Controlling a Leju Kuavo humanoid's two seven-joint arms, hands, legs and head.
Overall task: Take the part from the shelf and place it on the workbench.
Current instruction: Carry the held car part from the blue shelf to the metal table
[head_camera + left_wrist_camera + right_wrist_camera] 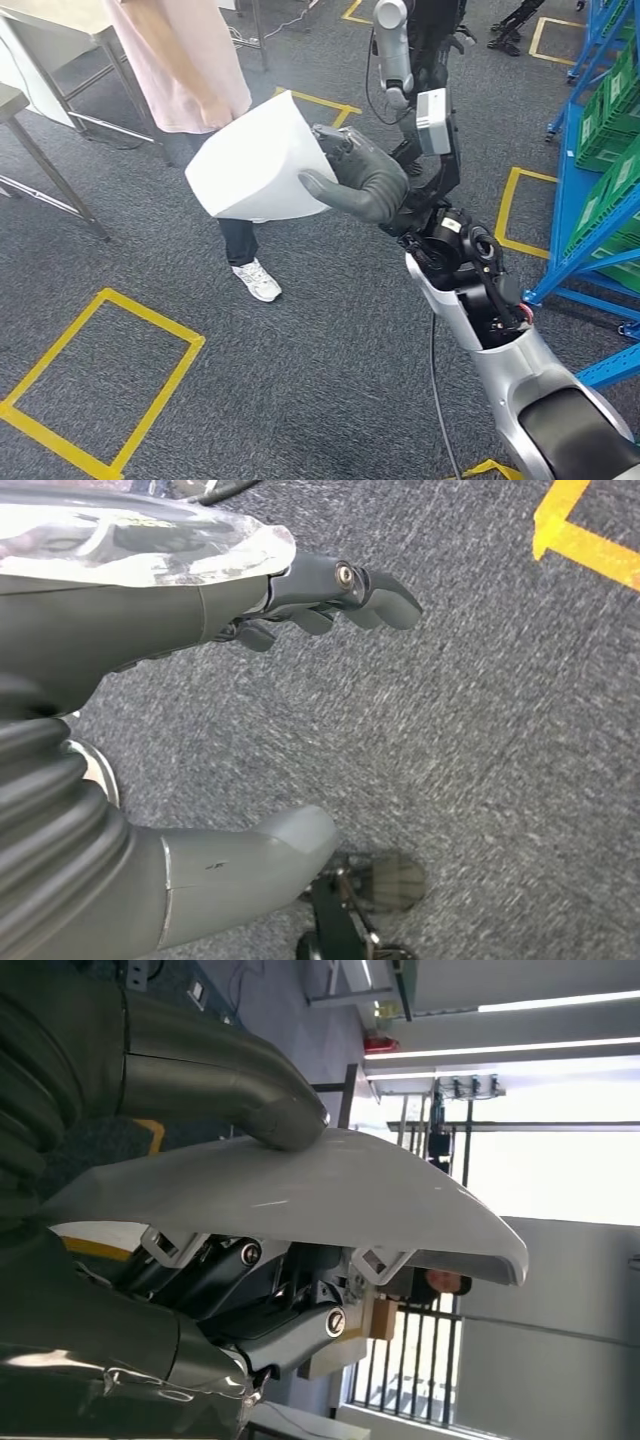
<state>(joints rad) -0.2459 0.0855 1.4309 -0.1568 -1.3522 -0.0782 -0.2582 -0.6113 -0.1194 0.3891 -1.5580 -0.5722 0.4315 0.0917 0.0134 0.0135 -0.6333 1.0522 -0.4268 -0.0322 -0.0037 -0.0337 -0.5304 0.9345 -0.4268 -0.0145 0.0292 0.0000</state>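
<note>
The part (256, 160) is a large white curved shell, held out in front of me above the grey carpet. My right hand (362, 180) grips its right edge, thumb on one face and fingers on the other. In the right wrist view the part (340, 1195) lies between the thumb (226, 1080) and the darker fingers (264, 1310). My left hand (90, 630) hangs over the carpet with its thumb and fingers apart, holding nothing.
A person (181, 60) in a pink top stands just behind the part. A blue shelf (562, 200) with green crates stands at the right. Yellow tape squares (98, 390) mark the floor. Table legs (45, 170) stand far left, and a silver and black machine (392, 50) behind my hand.
</note>
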